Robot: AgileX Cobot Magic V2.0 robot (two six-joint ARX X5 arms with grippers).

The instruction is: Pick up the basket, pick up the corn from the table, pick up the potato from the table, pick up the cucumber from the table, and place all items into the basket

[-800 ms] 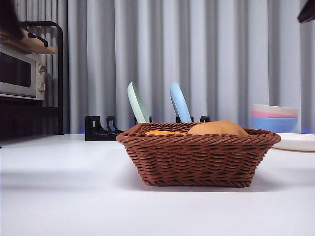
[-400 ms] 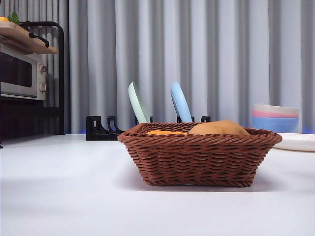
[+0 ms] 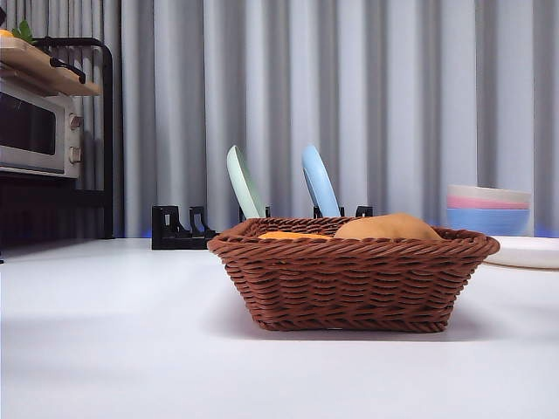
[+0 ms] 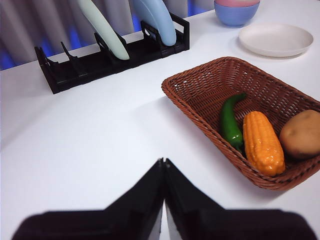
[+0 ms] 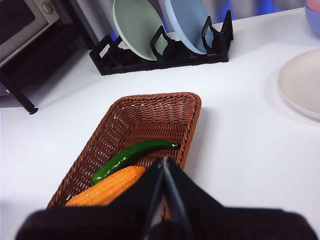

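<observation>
Grey curtain (image 3: 349,96) behind; microwave (image 3: 35,131) on black rack.

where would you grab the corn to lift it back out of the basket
Grip the corn across its thick middle, coming straight down from above. It lies flat in the basket, wedged between the cucumber and potato, so side approaches look blocked.

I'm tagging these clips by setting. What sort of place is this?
Likely a mock kitchen counter: a toaster oven on a shelf, a dish rack holding plates, stacked bowls, in front of a curtain backdrop.
</observation>
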